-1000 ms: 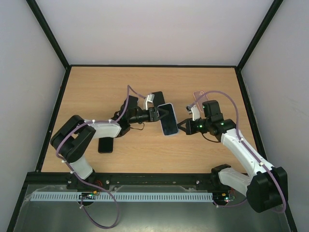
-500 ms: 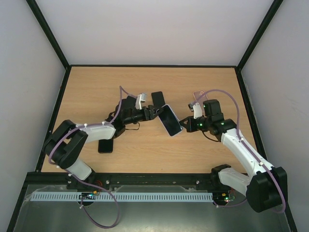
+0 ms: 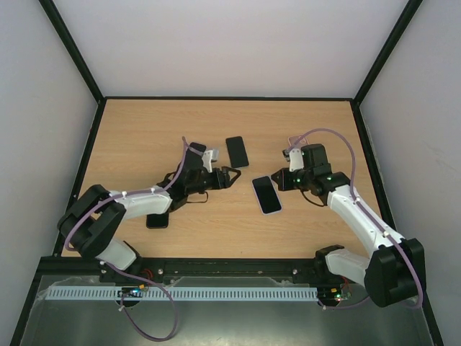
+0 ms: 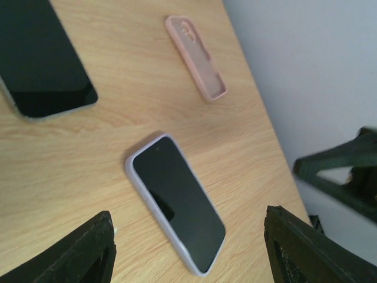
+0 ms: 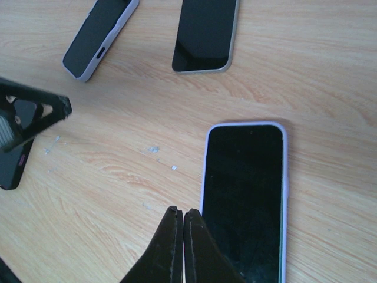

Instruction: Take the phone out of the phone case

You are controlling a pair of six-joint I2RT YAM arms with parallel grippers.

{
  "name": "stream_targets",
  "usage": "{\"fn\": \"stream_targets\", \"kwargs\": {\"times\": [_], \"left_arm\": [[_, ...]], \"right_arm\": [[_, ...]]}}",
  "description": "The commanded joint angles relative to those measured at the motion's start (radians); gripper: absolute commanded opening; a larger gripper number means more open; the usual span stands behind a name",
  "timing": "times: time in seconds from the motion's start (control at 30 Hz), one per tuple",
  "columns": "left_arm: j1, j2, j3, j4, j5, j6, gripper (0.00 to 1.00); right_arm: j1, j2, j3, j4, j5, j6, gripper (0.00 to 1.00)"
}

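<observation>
Wooden table [image 3: 144, 130]; phone [image 3: 267, 194] lies flat on it, screen up, between the two grippers.
The phone sits in its lilac case [image 5: 244, 124], gripped by neither arm; right gripper [image 5: 181, 213] has its fingers pressed together on nothing, tips just beside the phone's long edge; left gripper [image 3: 229, 177] is spread wide and empty, near the phone; second phone [image 3: 237, 151] lies farther back; pink case [image 4: 195, 58] lies apart, empty.

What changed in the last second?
The cased phone, held aloft between both end effectors, was let go and now lies flat on the table. Left end effector pulled back, open; right end effector backed off, shut. The dark phone behind stayed put.
</observation>
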Motion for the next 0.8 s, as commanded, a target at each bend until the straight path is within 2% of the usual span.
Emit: {"fn": "stream_targets", "kwargs": {"times": [0.0,0.1,0.13,0.27,0.33,0.47,0.5,0.57,0.77], "left_arm": [[-0.056,-0.021,-0.007,-0.123,-0.056,0.055,0.68],[-0.140,-0.018,0.038,-0.238,-0.148,0.092,0.72],[-0.168,-0.009,0.061,-0.274,-0.171,0.102,0.73],[-0.259,0.006,0.109,-0.384,-0.273,0.109,0.76],[-0.288,-0.013,0.080,-0.386,-0.303,0.102,0.77],[-0.301,-0.058,0.007,-0.383,-0.309,0.063,0.80],[-0.301,-0.070,-0.004,-0.380,-0.306,0.058,0.80],[-0.301,-0.096,-0.018,-0.391,-0.301,0.051,0.81],[-0.301,-0.196,-0.070,-0.399,-0.324,0.012,0.82]], "right_arm": [[-0.005,0.000,0.088,-0.005,0.108,-0.045,0.02],[-0.007,-0.008,0.133,-0.004,0.271,-0.128,0.04],[-0.010,-0.012,0.138,0.003,0.308,-0.155,0.09],[-0.010,0.028,0.153,-0.035,0.306,-0.250,0.58],[-0.011,0.084,0.162,-0.083,0.274,-0.278,0.71],[-0.006,0.218,0.168,-0.197,0.236,-0.326,0.83],[0.000,0.251,0.167,-0.211,0.230,-0.338,0.90],[0.018,0.318,0.167,-0.221,0.214,-0.345,0.98],[0.102,0.512,0.228,-0.208,0.217,-0.310,0.98]]}}
